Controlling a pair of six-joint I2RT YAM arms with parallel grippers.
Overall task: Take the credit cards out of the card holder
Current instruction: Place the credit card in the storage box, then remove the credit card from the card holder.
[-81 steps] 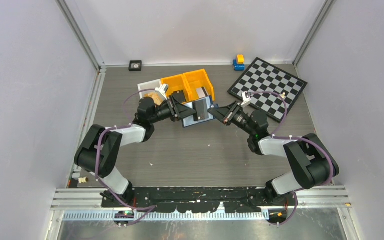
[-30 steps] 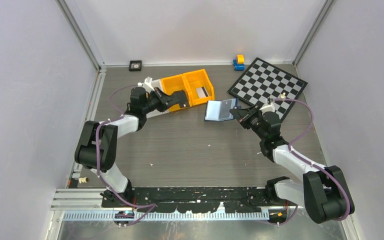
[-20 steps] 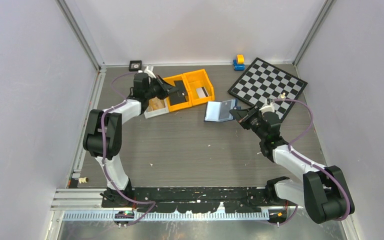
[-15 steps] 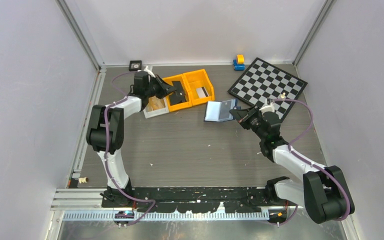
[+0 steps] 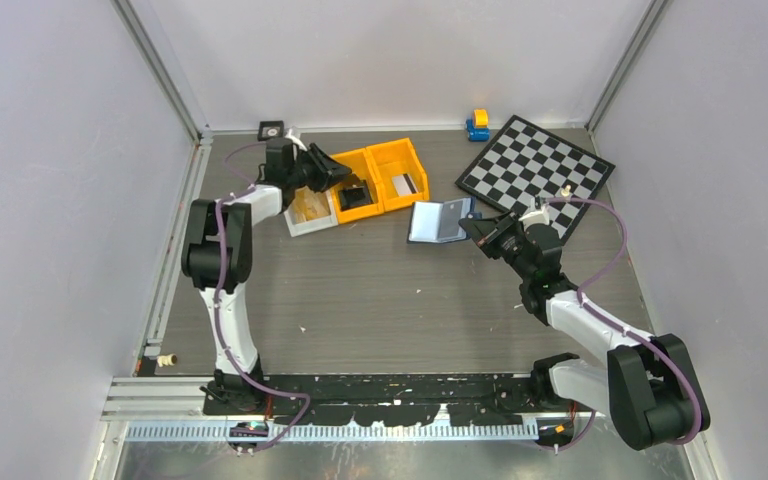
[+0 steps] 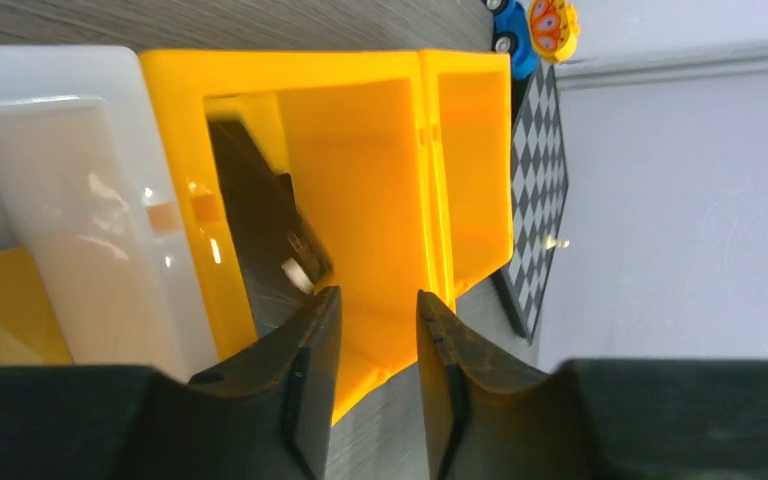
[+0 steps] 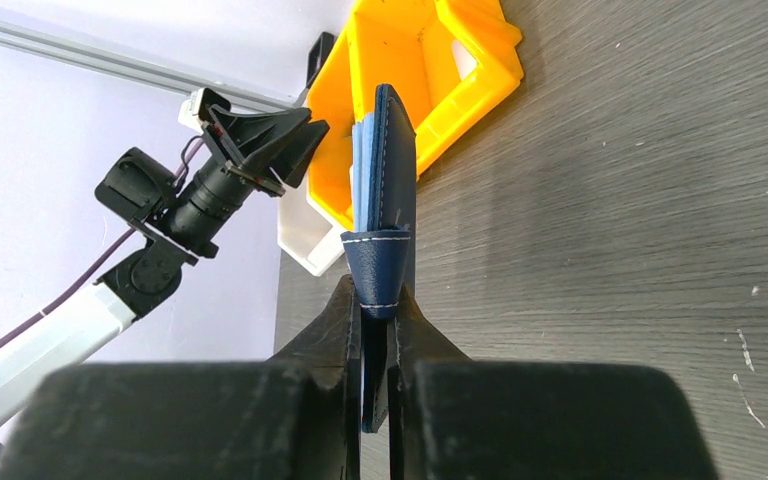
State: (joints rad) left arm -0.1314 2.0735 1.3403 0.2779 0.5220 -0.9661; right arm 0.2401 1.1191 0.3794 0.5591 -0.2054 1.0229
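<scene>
The navy card holder [image 5: 440, 222] hangs open above the table, edge-on in the right wrist view [image 7: 385, 190], and my right gripper [image 5: 476, 229] [image 7: 374, 300] is shut on its lower edge. A dark grey credit card [image 5: 357, 197] [image 6: 265, 235] lies tilted in the left compartment of the orange bin [image 5: 374, 182] [image 6: 360, 170]. My left gripper [image 5: 338, 172] [image 6: 375, 305] hovers at that compartment's back left edge, open, with nothing between its fingers. A tan flat thing [image 5: 310, 205] sits in the white tray [image 5: 305, 229].
The white tray [image 6: 80, 150] touches the orange bin's left side. A small light item [image 5: 403, 184] lies in the bin's right compartment. A chessboard [image 5: 537, 175], a blue-and-yellow toy [image 5: 477, 124] and a small black square [image 5: 271, 130] stand along the back.
My left arm swung back-left from the holder to the orange bin carrying the dark card, then opened; the card now lies in the left compartment. The right gripper has held still for the last second.
</scene>
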